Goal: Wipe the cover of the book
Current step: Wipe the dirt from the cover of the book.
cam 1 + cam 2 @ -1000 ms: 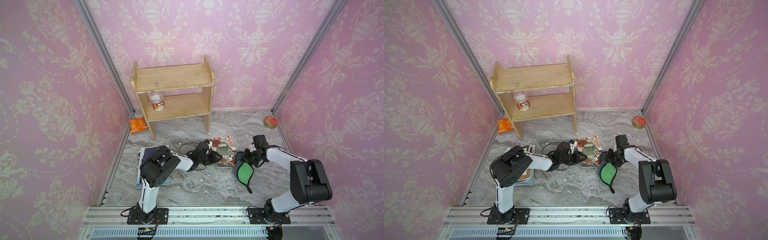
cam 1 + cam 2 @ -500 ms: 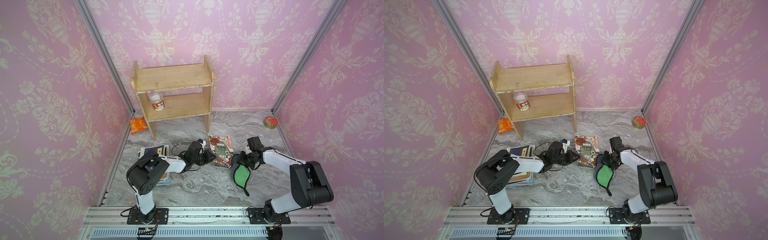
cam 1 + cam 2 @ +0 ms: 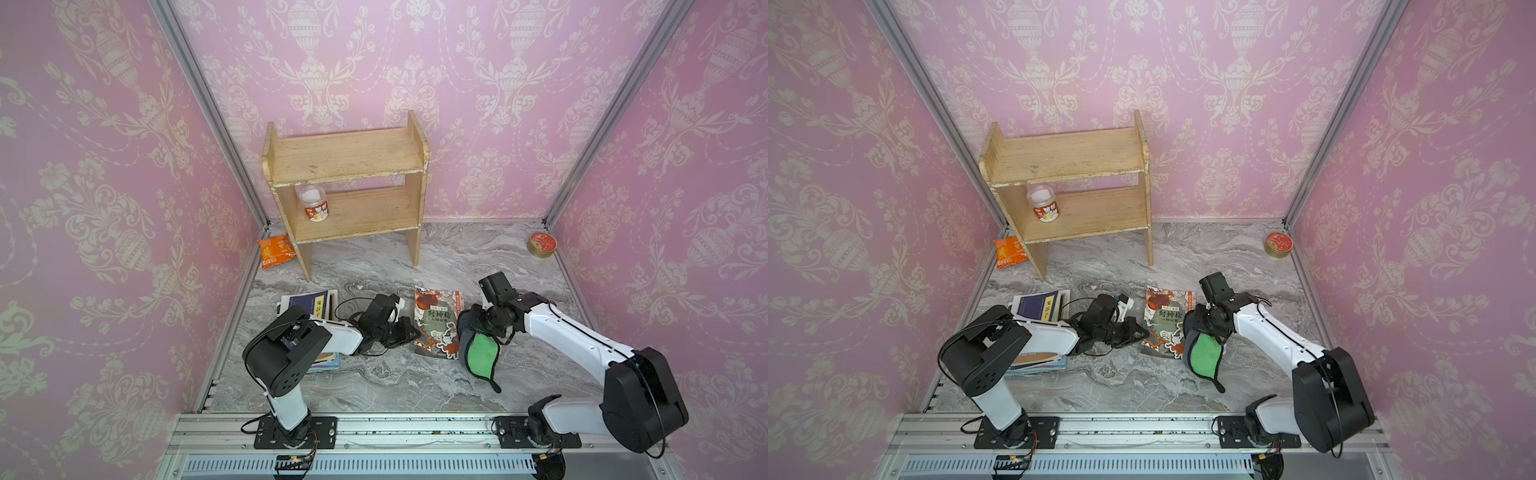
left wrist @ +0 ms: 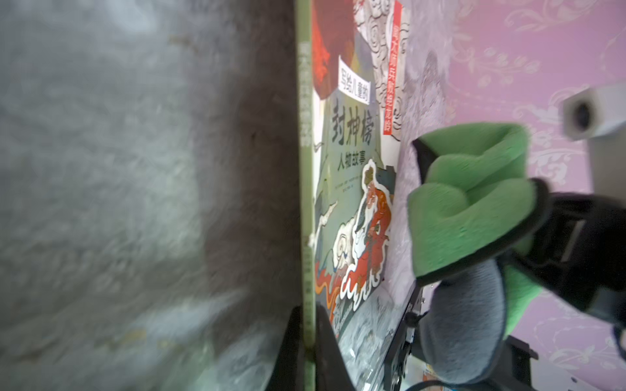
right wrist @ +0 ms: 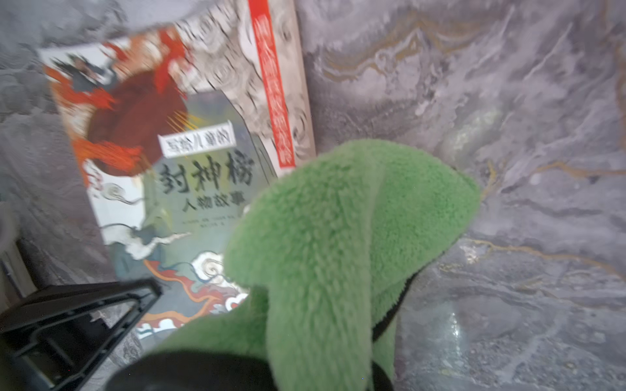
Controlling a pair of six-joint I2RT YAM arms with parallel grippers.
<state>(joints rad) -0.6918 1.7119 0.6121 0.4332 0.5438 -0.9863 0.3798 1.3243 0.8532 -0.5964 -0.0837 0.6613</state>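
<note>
The book (image 3: 436, 324) (image 3: 1165, 326), with a red and grey-green illustrated cover, lies face up on the marble table in both top views. My left gripper (image 3: 409, 332) (image 4: 309, 338) is shut on its green spine edge, one jaw on each side. My right gripper (image 3: 478, 322) is shut on a green and grey cloth (image 3: 480, 353) (image 5: 338, 237), which hangs by the book's right edge. The cloth hides the right fingertips. The right wrist view shows the book's cover (image 5: 189, 189) beyond the cloth.
A wooden shelf (image 3: 345, 187) stands at the back with a jar (image 3: 313, 203) on its lower board. An orange packet (image 3: 274, 251) lies by the left wall, a round tin (image 3: 541, 245) at the back right. A stack of books (image 3: 307, 307) lies under the left arm.
The left jaws have closed on the book's spine edge. The book has turned straighter and shifted a little left and nearer. The right gripper with the cloth has moved slightly left.
</note>
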